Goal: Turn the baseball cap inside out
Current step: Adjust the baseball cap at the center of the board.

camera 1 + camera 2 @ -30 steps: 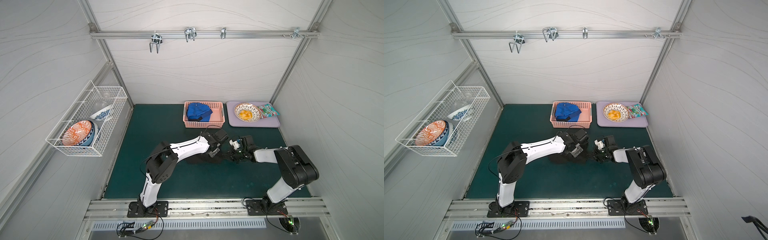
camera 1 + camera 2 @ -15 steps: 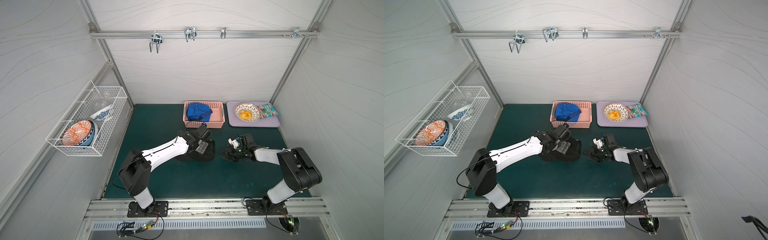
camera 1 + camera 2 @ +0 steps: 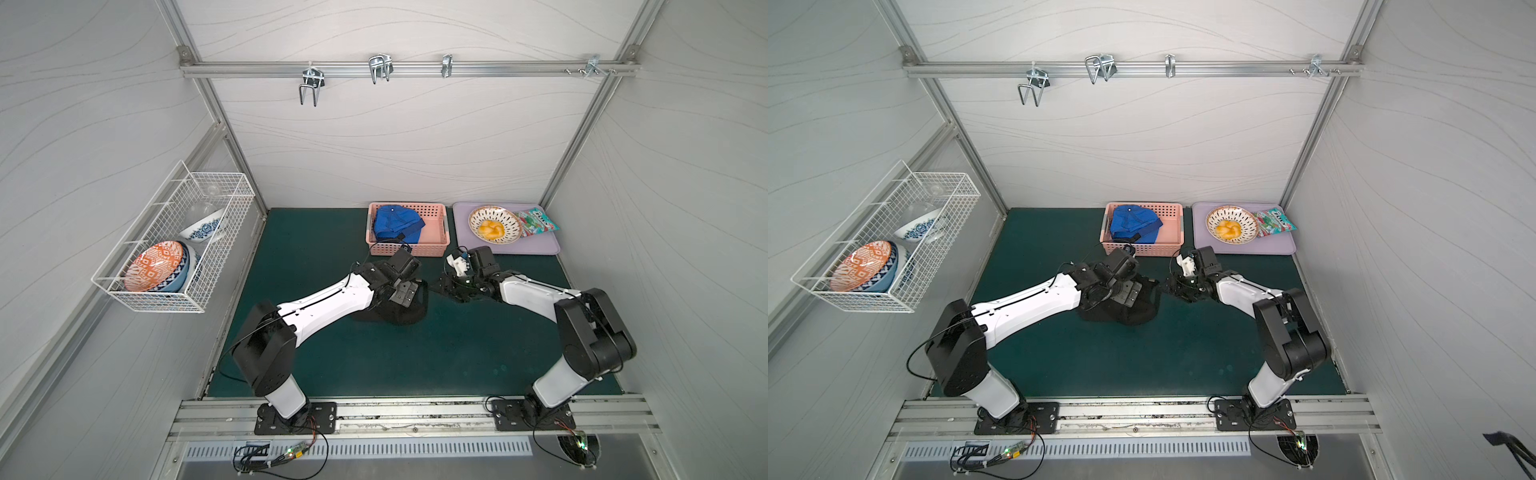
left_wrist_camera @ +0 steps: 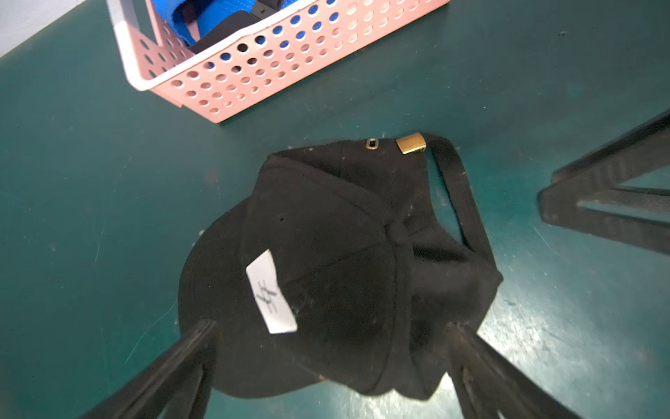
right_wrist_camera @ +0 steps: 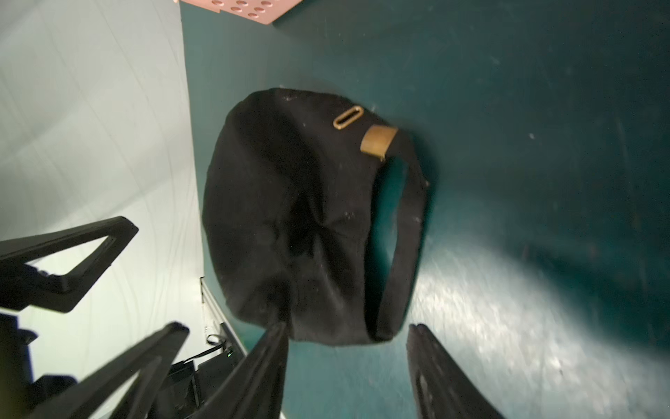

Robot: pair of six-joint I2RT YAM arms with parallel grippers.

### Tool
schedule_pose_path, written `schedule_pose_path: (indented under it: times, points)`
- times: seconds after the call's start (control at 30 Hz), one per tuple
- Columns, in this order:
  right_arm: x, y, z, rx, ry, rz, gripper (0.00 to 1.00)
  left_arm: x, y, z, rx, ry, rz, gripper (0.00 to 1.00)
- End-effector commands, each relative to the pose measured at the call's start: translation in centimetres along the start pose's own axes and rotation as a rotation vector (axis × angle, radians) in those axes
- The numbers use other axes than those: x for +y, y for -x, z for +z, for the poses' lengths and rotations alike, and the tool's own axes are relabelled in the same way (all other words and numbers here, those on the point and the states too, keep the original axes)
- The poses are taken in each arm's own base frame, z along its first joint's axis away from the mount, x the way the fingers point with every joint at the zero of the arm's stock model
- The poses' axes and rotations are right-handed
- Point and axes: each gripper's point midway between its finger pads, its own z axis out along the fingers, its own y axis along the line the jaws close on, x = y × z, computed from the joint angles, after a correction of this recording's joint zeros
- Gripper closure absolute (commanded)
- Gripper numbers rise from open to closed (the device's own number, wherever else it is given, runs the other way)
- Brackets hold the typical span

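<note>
You have caps: 2, black cap in front of the pink basket, blue cap inside it | wire rack: 1, well left of it, bowl count unclear | tray: 1, right beside it | bowl on tray: 1 | snack packet: 1 | rail hooks: 4, above it

Black baseball cap lying on green surface, left claw low over its crown, right claw just beside its edge, pink basket holding blue cap behind, purple tray carrying patterned bowl and snack packet.
</note>
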Motion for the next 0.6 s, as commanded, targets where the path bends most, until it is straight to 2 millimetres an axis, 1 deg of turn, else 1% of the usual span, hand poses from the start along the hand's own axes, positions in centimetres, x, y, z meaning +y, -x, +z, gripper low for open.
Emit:
schedule_pose_path:
  times: [0.0, 0.07, 0.17, 0.33, 0.43, 0.57]
  points:
    - [-1.1, 1.1, 1.0, -0.014, -0.06, -0.005, 0.48, -0.6, 0.1, 1.6, 0.037, 0.019, 0.059, 0.0]
    - [-1.3, 1.6, 1.6, -0.008, -0.064, -0.011, 0.5, -0.3, -0.1, 2.0, 0.042, 0.033, 0.075, 0.0]
    - [-1.6, 1.9, 2.5, 0.008, -0.065, -0.016, 0.53, -0.4, -0.3, 2.1, 0.048, 0.02, 0.074, 0.0]
    - [-2.6, 2.0, 4.1, 0.044, -0.068, -0.012, 0.62, -0.1, -1.9, 3.0, 0.091, 0.005, 0.041, 0.0]
    - [-2.8, 1.9, 5.0, 0.064, -0.059, -0.009, 0.65, 0.7, -3.0, 3.6, 0.116, 0.028, 0.042, 0.0]
    - [-2.6, 1.9, 6.1, 0.084, -0.053, -0.014, 0.67, 2.6, -4.1, 4.0, 0.141, 0.078, 0.05, 0.0]
